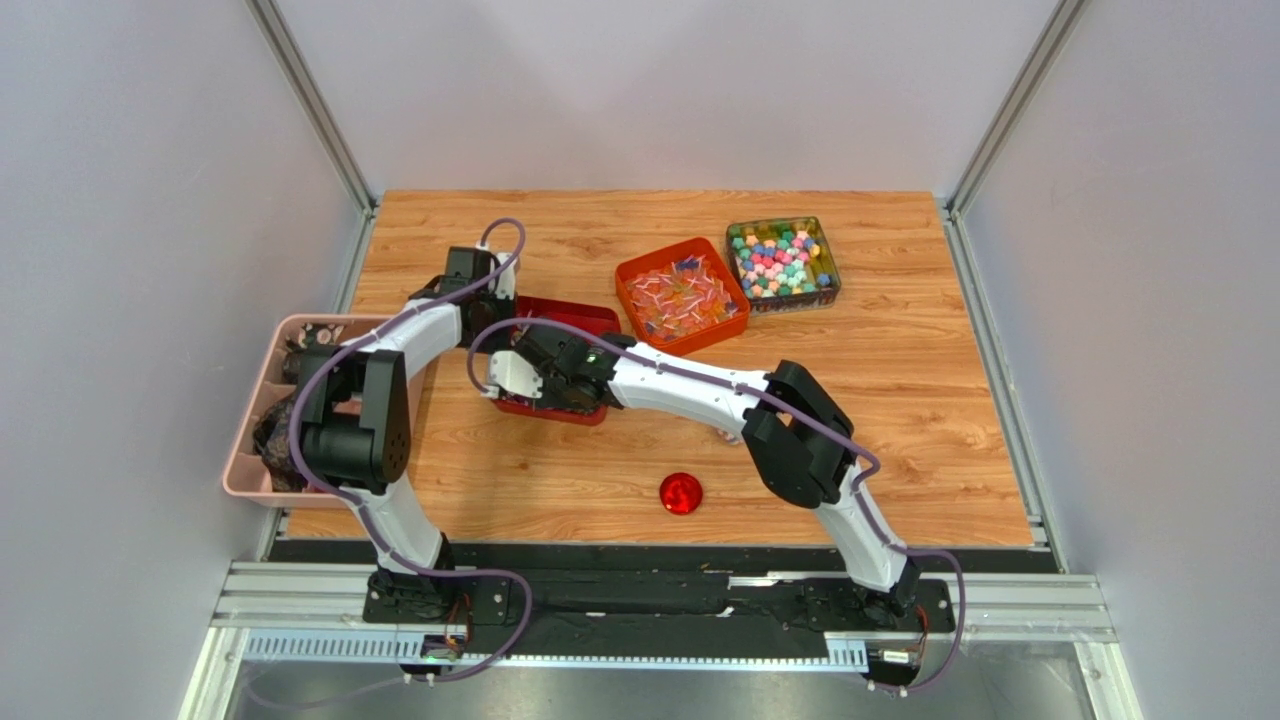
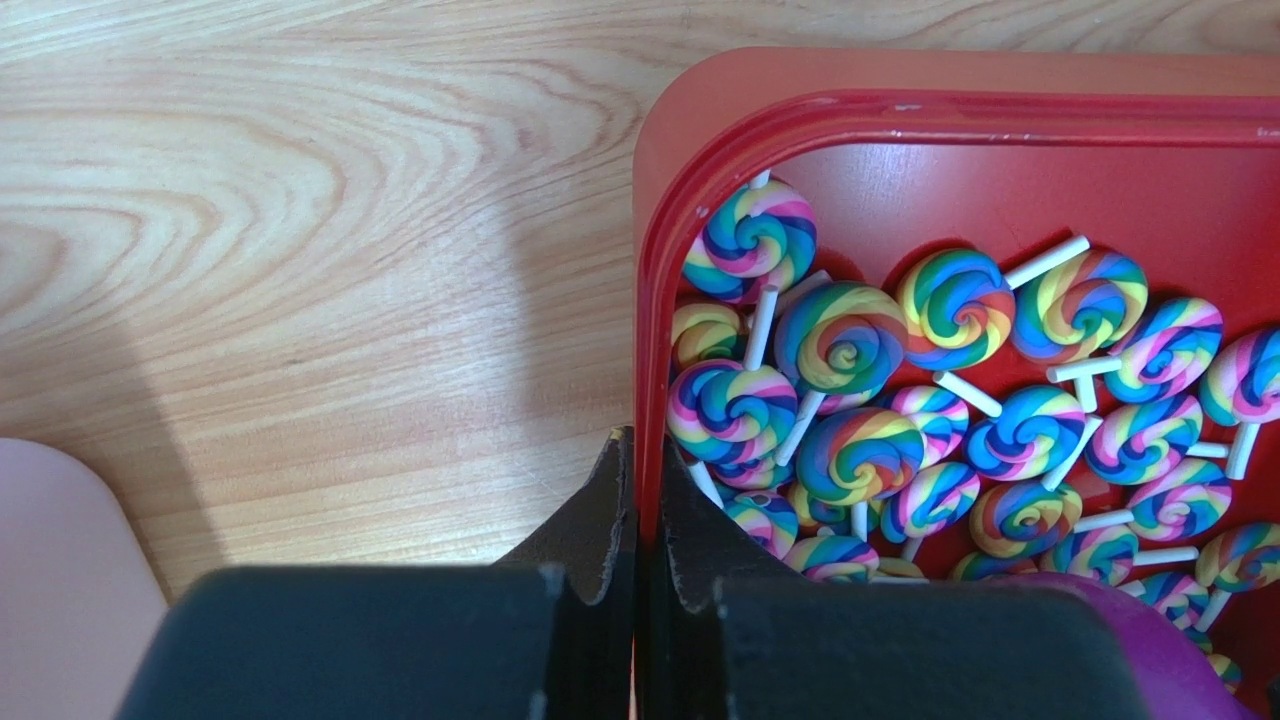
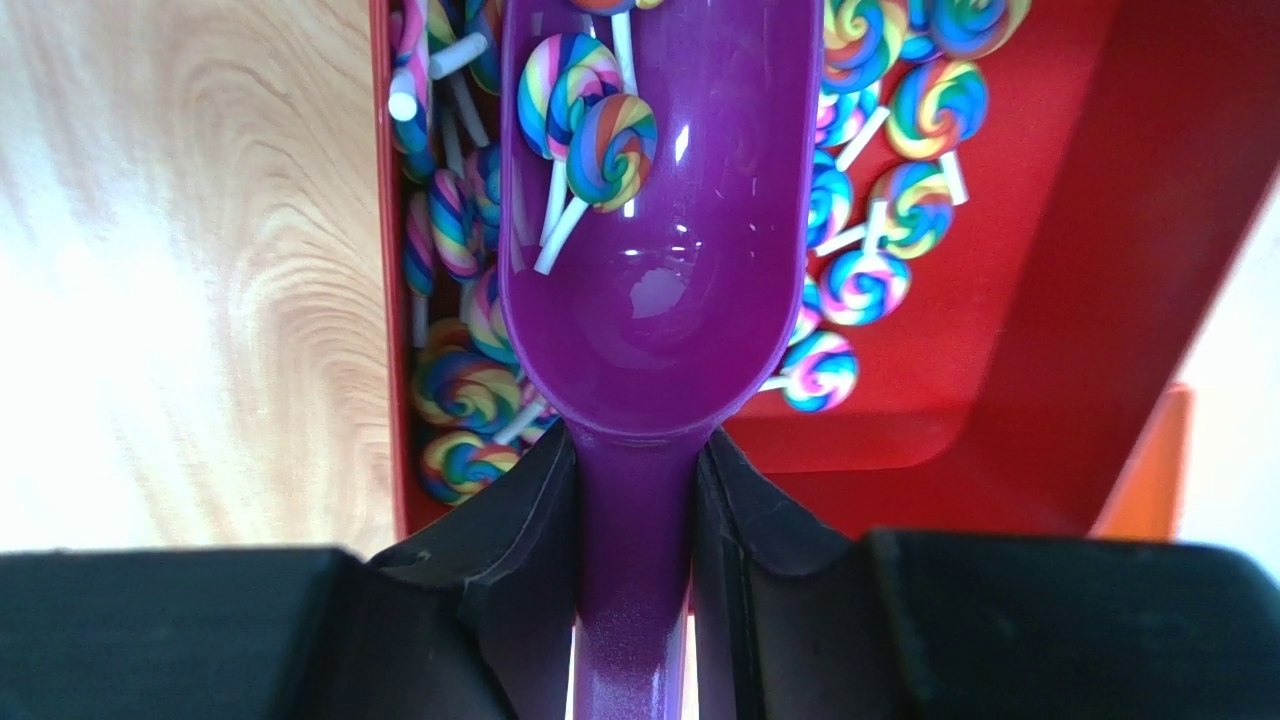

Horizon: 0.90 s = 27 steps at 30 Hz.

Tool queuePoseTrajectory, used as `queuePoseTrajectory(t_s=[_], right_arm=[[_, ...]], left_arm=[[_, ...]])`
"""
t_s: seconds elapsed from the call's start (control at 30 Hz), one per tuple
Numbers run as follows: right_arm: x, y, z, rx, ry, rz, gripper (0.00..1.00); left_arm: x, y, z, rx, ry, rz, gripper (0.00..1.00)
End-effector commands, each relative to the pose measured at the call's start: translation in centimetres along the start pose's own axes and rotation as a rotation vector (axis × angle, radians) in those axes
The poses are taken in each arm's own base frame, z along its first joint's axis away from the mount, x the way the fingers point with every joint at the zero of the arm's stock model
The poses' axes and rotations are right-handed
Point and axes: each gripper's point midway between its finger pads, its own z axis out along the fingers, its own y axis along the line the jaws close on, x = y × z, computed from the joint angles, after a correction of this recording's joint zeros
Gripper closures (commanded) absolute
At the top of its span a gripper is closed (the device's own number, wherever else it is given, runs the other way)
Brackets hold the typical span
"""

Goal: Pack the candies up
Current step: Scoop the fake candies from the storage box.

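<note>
Glossy plast. scoop (image 3: 661, 285), wood-grain tbl (image 1: 902, 390).

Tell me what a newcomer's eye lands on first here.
The rainbow swirl lollipops heaped in the red bin, left of the table's middle, grab attention first. Next comes the glossy purple scoop, gripped by the right pincer and reaching into that bin with a few lollipops in its bowl. The left pincer is clamped on the bin's wall.

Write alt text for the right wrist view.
The right tool grips a purple scoop carrying a few rainbow swirl lollipops, over a red bin of many more. Wooden table shows at left.
</note>
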Motion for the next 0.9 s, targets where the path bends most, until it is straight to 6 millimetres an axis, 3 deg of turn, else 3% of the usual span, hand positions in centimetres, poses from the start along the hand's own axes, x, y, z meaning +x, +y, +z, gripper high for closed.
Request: queuePoseTrajectory(t_s=[0.0, 0.13, 0.3, 0.43, 0.47, 0.53, 0.57, 0.73, 0.87], right_arm=[[-0.6, -0.8, -0.6, 0.062, -0.027, -0.159, 1.00], [-1.1, 0.8, -0.3, 0.029, -0.039, -0.227, 1.00], [-2.1, 2.3, -0.6, 0.021, -0.070, -0.268, 1.00], [-3.7, 4.3, -2.5, -0.156, -0.115, -0.149, 1.00], [-4.0, 5.7, -2.3, -0.226, -0.131, -0.104, 1.00], [-4.2, 6.1, -2.5, -0.275, -0.136, -0.039, 1.00], [-5.2, 6.4, -2.7, -0.322, -0.165, 0.030, 1.00], [-5.2, 4.2, -1.7, -0.249, -0.155, 0.142, 1.00], [-4.1, 3.2, -0.9, -0.187, -0.133, 0.219, 1.00]], left_arm=[[-4.7, -2.5, -1.2, 0.118, -0.121, -0.008, 1.00], [-4.4, -3.5, -0.3, 0.186, -0.071, 0.015, 1.00], [-4.5, -3.2, 0.0, 0.173, -0.039, 0.033, 1.00], [-5.1, -2.9, -0.9, 0.154, -0.061, 0.053, 1.00], [-5.3, -3.0, -1.0, 0.156, -0.063, 0.057, 1.00], [-5.5, -3.2, -1.4, 0.164, -0.060, 0.066, 1.00], [-5.5, -3.5, -1.5, 0.170, -0.055, 0.067, 1.00], [-5.5, -3.8, -1.9, 0.164, -0.059, 0.104, 1.00], [-5.1, -4.1, -1.9, 0.173, -0.050, 0.106, 1.00]])
